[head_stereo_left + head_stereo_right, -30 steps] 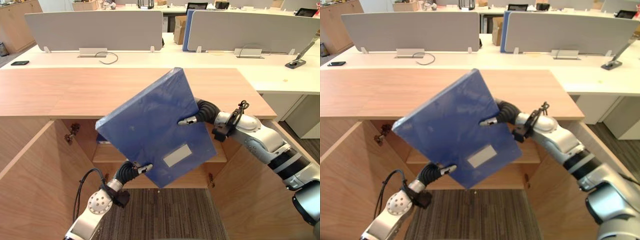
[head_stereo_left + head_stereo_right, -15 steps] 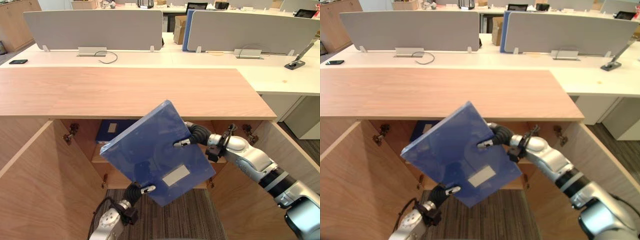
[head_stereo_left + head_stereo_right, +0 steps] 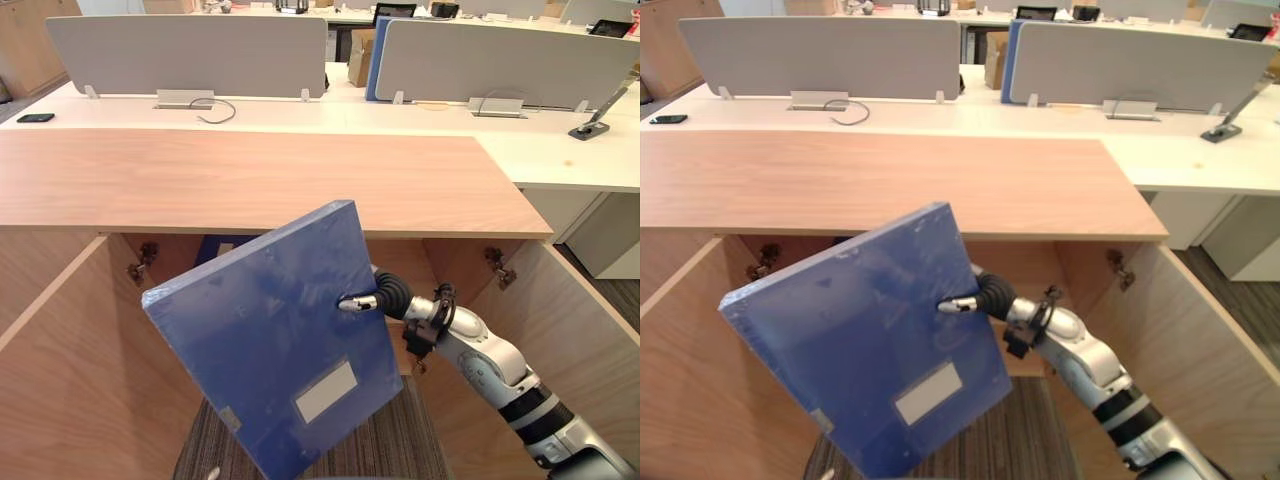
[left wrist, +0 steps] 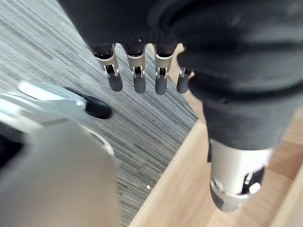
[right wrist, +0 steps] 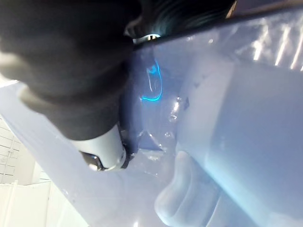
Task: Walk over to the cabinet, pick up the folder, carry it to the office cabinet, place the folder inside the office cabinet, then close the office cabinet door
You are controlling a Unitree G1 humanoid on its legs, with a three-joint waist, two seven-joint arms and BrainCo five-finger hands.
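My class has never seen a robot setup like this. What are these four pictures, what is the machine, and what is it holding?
This is a humanoid robot with two arms and fingered hands. Two pictures come from cameras in its head, looking down. The other two come from a camera on each wrist. The robot faces a wooden cabinet with both doors open. Its right hand pinches a blue folder, thumb on the front, holding it tilted before the opening. In the left wrist picture, the left hand hangs open over striped carpet, holding nothing. Behind stand white desks with grey dividers.
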